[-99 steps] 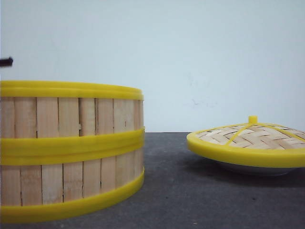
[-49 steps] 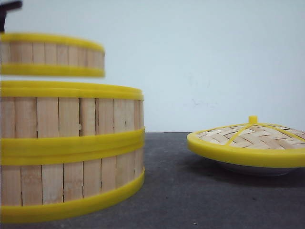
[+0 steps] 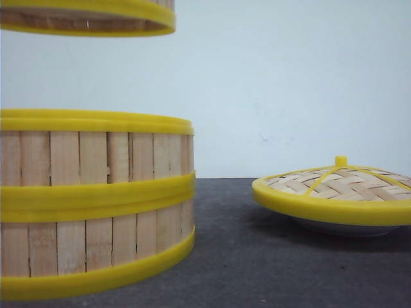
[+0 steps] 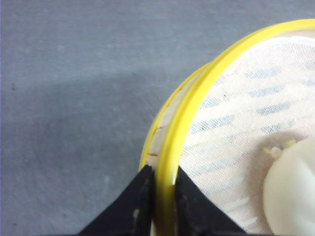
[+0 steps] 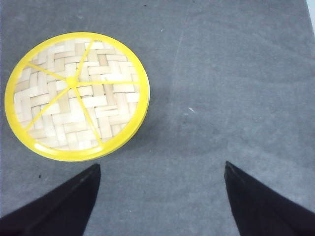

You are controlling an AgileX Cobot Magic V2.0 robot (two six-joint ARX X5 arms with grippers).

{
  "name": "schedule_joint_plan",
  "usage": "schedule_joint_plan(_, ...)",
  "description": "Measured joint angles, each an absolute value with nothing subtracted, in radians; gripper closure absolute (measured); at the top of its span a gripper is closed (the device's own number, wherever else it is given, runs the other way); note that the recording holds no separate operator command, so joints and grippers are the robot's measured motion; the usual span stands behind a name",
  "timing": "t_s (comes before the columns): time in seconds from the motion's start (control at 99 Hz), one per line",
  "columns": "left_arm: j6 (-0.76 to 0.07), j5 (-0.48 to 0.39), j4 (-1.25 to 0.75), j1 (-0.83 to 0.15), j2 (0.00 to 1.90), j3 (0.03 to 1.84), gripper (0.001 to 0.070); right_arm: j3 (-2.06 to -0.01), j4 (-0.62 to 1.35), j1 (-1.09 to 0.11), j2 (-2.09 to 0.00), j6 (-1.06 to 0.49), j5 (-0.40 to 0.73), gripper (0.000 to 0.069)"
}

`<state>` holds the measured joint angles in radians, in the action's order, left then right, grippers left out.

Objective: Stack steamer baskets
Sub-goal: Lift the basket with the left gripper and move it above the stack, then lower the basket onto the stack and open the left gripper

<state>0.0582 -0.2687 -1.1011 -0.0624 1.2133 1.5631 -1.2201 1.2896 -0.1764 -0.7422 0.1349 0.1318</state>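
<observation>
Now L gripper (image 4: 158, 206) pinches basket rim (image 4: 192, 113)

Two steamer baskets (image 3: 96, 205) stand stacked at about eight o'clock in the front view, with walls of vertical light bamboo slats and bright yellow rims. The third basket (image 3: 90, 16) hangs level in the air straight above them, at eleven o'clock, well apart from the stack; only its lower part shows.
</observation>
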Motion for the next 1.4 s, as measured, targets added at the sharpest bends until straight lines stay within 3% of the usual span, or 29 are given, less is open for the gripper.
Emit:
schedule_joint_plan(0.253, 0.057, -0.268, -1.105, -0.088, 1.053, 1.412, 0.0681, -1.22, 1.29, -0.176, -0.742, 0.135, 0.132, 0.0197)
schedule_joint_plan(0.475, 0.057, -0.269, -1.1, -0.103, 1.02, 1.291, 0.0681, -1.22, 1.29, -0.176, -0.742, 0.135, 0.132, 0.0197)
schedule_joint_plan(1.405, 0.048, -0.267, -0.968, -0.123, 1.242, 1.226, 0.0681, -1.205, 1.282, -0.176, -0.744, 0.135, 0.132, 0.0197)
